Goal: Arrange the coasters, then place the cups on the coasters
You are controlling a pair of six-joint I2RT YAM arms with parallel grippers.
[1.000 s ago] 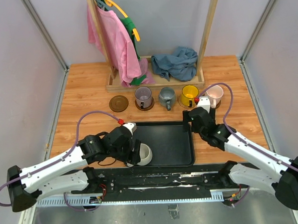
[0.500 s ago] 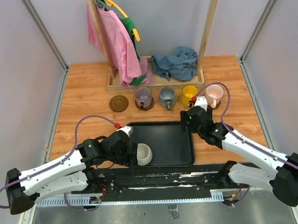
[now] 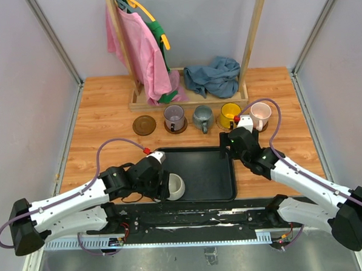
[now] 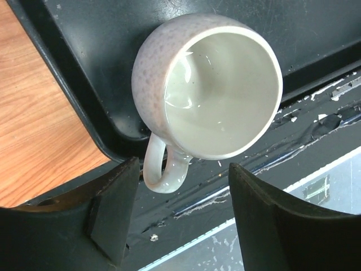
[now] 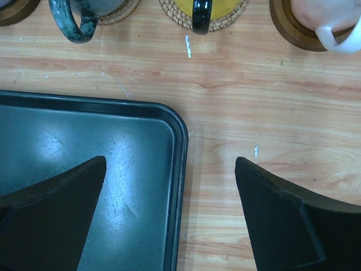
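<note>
While the left jaws stand spread and pinch nothing, the cream mug [image 4: 214, 84] sits upright just ahead of them in a corner of the tray [image 4: 350, 22]. Its handle [image 4: 161, 169] pokes back into the gap, closer to one finger [image 4: 113, 209]; no contact visible. Right jaws spread wide, empty, straddling the tray's far right corner. Ahead of them on the surface [image 5: 254, 113]: grey-blue mug [image 5: 72, 25], yellow mug [image 5: 220, 5], pink mug [image 5: 316, 11], each on a coaster [image 5: 285, 25]. Purple mug [image 3: 174, 116] on its coaster further left of those jaws, a bare brown coaster [image 3: 144, 124] beyond it.
</note>
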